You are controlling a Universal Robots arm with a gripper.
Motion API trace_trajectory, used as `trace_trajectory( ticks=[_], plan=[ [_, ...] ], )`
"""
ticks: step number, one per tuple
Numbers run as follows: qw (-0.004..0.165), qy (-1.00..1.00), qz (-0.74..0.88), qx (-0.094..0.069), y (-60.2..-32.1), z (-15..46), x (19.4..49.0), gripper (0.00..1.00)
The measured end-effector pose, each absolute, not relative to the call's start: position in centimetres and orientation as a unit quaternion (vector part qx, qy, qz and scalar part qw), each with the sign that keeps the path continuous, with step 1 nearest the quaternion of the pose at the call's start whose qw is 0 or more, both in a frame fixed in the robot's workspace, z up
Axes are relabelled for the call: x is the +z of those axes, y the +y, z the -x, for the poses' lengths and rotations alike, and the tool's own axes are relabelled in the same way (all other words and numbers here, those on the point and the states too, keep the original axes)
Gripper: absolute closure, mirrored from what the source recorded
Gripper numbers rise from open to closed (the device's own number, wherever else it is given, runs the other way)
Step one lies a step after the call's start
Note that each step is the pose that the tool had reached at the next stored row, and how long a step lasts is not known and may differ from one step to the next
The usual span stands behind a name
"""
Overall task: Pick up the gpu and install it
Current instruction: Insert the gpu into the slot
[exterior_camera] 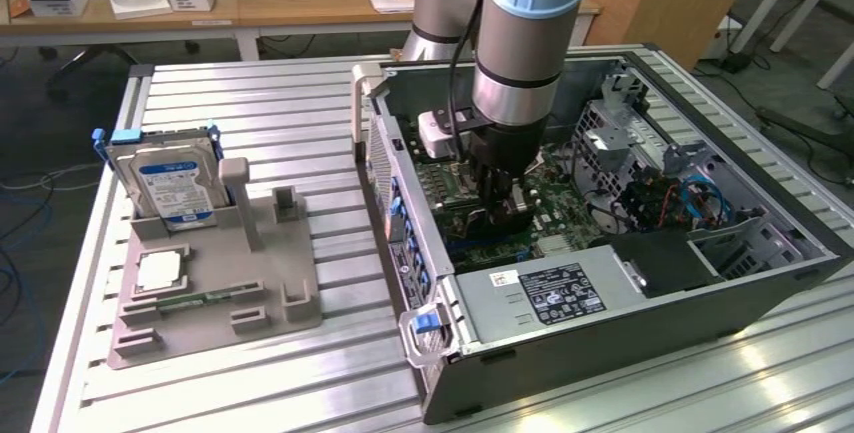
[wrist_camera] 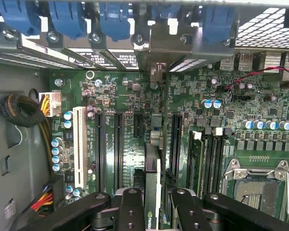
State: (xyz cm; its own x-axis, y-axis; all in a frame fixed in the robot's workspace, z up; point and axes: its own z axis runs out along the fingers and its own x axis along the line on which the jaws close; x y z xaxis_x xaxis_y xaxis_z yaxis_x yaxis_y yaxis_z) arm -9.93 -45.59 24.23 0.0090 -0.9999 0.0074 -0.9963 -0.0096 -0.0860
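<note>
My gripper (wrist_camera: 152, 204) is down inside the open computer case (exterior_camera: 534, 348), over the green motherboard (wrist_camera: 231, 110). Its black fingers (wrist_camera: 130, 209) are shut on the gpu (wrist_camera: 151, 178), a thin dark card seen edge-on between them. The card stands upright in line with the long black expansion slots (wrist_camera: 118, 144), and its far end reaches toward the silvery bracket area (wrist_camera: 161, 48) at the case's rear wall. I cannot tell whether the card's edge is seated in a slot. In the exterior view the gripper (exterior_camera: 505, 208) sits low over the board, with the arm (exterior_camera: 527, 43) upright above it.
Blue slot latches (wrist_camera: 67, 19) line the rear wall. Memory sticks (wrist_camera: 204, 154) and the CPU socket (wrist_camera: 255, 183) lie beside the card. A cable bundle (wrist_camera: 24, 110) sits near the case wall. On the exterior view's left, a grey fixture (exterior_camera: 267, 283) holds a hard drive (exterior_camera: 167, 183).
</note>
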Motion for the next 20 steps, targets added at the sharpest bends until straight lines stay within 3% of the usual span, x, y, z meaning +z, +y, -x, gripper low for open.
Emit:
trace_trajectory(
  ticks=[20],
  plan=[
    [0.028,0.703,0.71,-0.033,-45.59,10.28,23.8,0.74]
  ],
)
